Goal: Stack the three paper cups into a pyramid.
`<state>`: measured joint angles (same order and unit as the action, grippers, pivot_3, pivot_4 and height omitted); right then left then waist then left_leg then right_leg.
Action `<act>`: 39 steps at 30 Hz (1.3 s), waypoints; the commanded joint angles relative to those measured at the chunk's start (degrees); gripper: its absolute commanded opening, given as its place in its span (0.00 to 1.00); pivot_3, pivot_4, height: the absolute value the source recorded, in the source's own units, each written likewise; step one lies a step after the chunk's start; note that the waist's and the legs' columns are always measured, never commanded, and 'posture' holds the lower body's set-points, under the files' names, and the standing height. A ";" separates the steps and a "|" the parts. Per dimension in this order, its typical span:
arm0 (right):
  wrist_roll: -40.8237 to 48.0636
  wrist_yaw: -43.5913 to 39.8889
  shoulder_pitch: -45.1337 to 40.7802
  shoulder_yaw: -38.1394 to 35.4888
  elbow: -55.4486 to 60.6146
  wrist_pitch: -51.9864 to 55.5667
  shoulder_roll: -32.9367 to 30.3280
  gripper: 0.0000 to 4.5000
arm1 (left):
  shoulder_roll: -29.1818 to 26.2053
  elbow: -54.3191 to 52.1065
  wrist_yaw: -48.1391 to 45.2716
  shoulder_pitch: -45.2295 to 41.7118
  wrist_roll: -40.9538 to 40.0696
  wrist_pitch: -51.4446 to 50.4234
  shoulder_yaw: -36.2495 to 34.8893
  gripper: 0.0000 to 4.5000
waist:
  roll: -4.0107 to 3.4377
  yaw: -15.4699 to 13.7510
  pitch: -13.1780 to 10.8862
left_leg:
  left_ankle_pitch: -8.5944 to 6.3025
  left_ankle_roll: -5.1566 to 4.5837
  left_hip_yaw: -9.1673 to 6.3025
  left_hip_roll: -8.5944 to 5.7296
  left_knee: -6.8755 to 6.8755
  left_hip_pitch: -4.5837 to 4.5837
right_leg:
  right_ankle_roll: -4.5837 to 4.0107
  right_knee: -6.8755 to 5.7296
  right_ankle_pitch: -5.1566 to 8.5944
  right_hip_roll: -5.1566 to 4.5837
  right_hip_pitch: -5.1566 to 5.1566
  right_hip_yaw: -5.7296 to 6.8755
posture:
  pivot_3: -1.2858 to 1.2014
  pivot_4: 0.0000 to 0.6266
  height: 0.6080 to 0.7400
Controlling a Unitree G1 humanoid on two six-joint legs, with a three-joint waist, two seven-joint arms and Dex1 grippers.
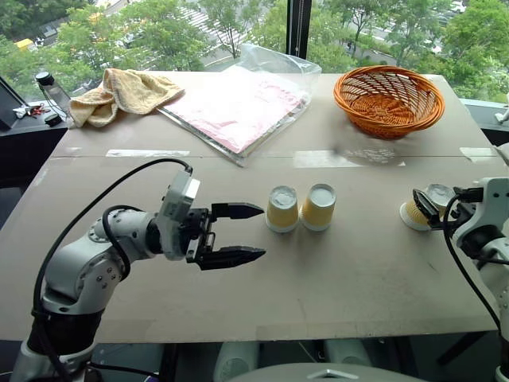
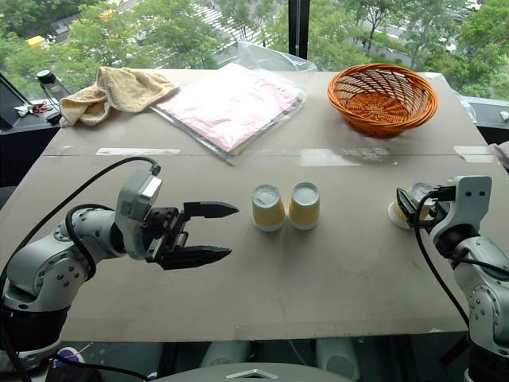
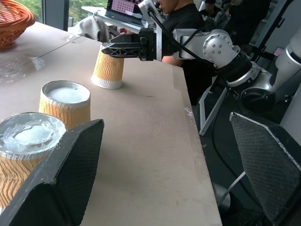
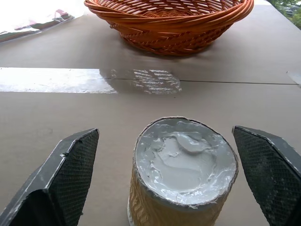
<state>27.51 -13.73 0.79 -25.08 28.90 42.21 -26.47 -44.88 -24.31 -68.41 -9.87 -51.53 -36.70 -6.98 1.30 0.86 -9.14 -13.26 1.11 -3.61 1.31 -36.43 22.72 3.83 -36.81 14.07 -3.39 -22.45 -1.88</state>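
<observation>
- Nearest, the left pincer point(image 1: 246, 234) hangs released over the surface point(image 1: 318, 278), pointing toward the two cups that stand upside down and touching, the left cup point(image 1: 282, 208) and the middle cup point(image 1: 319, 206). It holds nothing and stands a little apart from them, so it is best kept there, clear of the base pair.
- At the right edge, the right pincer point(image 4: 162, 179) is spread wide with the third cup point(image 4: 183, 174) between its fingers, also upside down (white base up). No finger appears to touch the cup yet, though the head views are too cramped there to be sure.
- The step in hand, as I judge it, is grasping this third cup. Close evenly on the ribbed wall, gently, since thin paper will crush or the cup will tip if one finger lands first.
- Lift straight up before carrying it across, then set it over the seam where the two base cups touch, lowering level so neither is nudged apart.
- Farther back stands the orange basket point(image 1: 389, 98), well clear of the path.
</observation>
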 commanded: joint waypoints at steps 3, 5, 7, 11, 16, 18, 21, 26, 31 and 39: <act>-1.74 0.87 -0.66 0.13 -0.64 -1.20 -0.63 1.00 | 0.30 -1.16 0.12 -0.91 -1.05 0.27 -0.76 0.98 | 0.00 0.01 0.00 | 0.00 0.00 0.00 0.00 0.00 -0.01 | -0.04 0.00 0.02 0.00 0.00 0.00 | 0.52 0.24 1.00; -2.05 0.77 -0.93 0.29 -1.42 -1.49 -0.56 1.00 | 0.15 -1.31 -0.18 -0.97 -0.92 0.29 -0.58 0.98 | 0.00 0.01 0.00 | 0.00 0.00 0.01 0.00 0.00 -0.01 | -0.06 0.00 0.03 0.00 0.00 -0.01 | 0.52 0.24 1.00; -2.03 0.54 -1.23 0.31 -2.22 -1.73 -0.36 1.00 | -0.07 -1.51 -0.48 -0.87 -0.87 0.31 -0.50 0.98 | 0.00 0.02 0.00 | 0.00 0.00 0.01 0.00 0.00 -0.01 | -0.05 0.00 0.03 0.00 0.00 -0.01 | 0.52 0.24 1.00; -2.43 0.09 -1.52 0.28 -3.52 -3.05 -0.38 0.71 | -0.26 -1.80 -0.72 -0.69 -0.71 0.51 -0.54 1.00 | -0.01 0.01 -0.01 | 0.00 0.00 0.02 0.00 0.00 0.00 | -0.04 0.00 0.02 0.00 -0.01 -0.02 | 0.52 0.24 1.00; 0.13 -3.05 -2.03 0.41 0.86 -3.90 -1.89 0.51 | 2.91 -1.96 2.83 1.07 4.85 7.74 -1.78 1.00 | -0.04 0.01 -0.02 | 0.00 0.00 0.03 0.00 0.00 -0.01 | -0.03 0.00 0.01 0.00 -0.01 -0.03 | 0.52 0.24 1.00; 3.97 -5.24 -4.30 1.11 4.98 -2.02 -3.28 0.51 | 6.87 -0.31 6.48 2.07 5.20 10.98 -3.88 1.00 | -0.17 -0.01 -0.11 | 0.00 0.00 0.08 0.00 0.00 -0.01 | -0.03 0.01 0.01 0.00 -0.01 -0.09 | 0.52 0.24 1.00; 9.22 -6.54 -10.77 4.64 10.13 2.70 -5.98 0.51 | 7.78 3.48 5.21 3.86 3.67 11.44 -6.83 1.00 | -0.24 0.55 -0.15 | 0.00 0.00 0.16 0.01 0.00 -0.05 | 0.05 -0.01 -0.04 0.02 -0.03 -0.21 | 0.52 0.24 1.00; 15.07 -4.65 -25.37 14.10 12.81 12.17 -7.25 0.51 | 3.28 8.78 -2.57 9.41 0.18 8.91 -11.88 1.00 | -0.16 1.29 -0.12 | 0.00 0.00 0.00 0.19 0.08 -0.08 | -0.02 -0.02 -0.01 0.30 -0.07 -0.16 | 0.52 0.24 1.00; 16.68 -6.44 -33.79 23.23 10.86 16.95 -6.67 0.51 | 2.64 9.73 -4.36 14.07 0.98 9.78 -14.07 1.00 | -0.16 0.86 -0.14 | 0.00 0.00 0.08 0.14 0.08 0.13 | -0.01 0.08 -0.02 0.23 -0.20 -0.24 | 0.52 0.24 1.00; 14.61 -10.05 -36.32 29.33 7.61 16.06 -6.36 0.51 | 3.26 5.78 -4.30 19.32 -0.44 9.70 -16.39 1.00 | -0.13 0.68 -0.15 | 0.00 0.00 0.10 0.15 0.08 0.13 | -0.07 0.04 0.01 0.23 -0.26 -0.28 | 0.52 0.24 1.00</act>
<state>41.97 -23.35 -33.87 4.68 35.18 58.94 -33.00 -41.49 -16.61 -72.30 9.43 -50.73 -27.65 -21.83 1.16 1.54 -9.29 -13.27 1.11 -3.52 1.47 -36.35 22.85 3.76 -36.78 14.08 -3.15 -22.72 -2.16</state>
